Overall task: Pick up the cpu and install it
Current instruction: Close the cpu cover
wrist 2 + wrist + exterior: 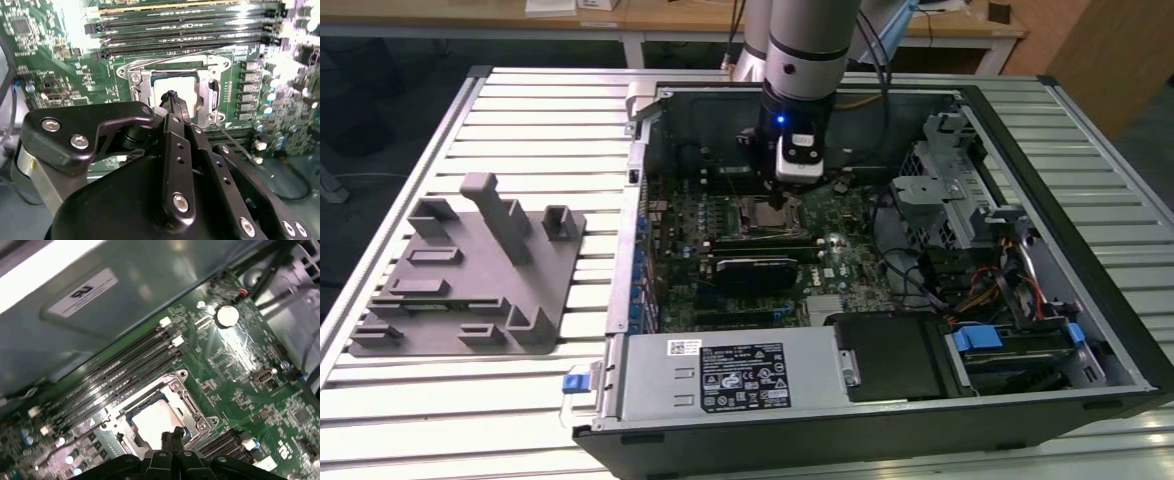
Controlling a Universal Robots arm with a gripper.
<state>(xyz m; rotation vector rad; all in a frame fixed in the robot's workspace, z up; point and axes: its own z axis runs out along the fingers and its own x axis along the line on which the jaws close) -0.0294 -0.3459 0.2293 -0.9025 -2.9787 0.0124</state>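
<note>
The claw [781, 203] hangs inside the open computer case [1110, 335], pointing straight down at the green motherboard [854, 255]. In both wrist views its two black fingertips [173, 96] [172, 434] are pressed together, closed with nothing held between them. Directly beneath those tips lies the cpu [190, 90] [150, 420], its pale silver top flat inside the metal socket frame [136, 84] [174, 385] on the board. Just past the socket from the claw run the long dark memory slots [185, 30] [125, 365]. Well away from the claw, outside the case, a grey plastic fixture [467, 270] with upright posts sits on the slatted table [520, 120].
</note>
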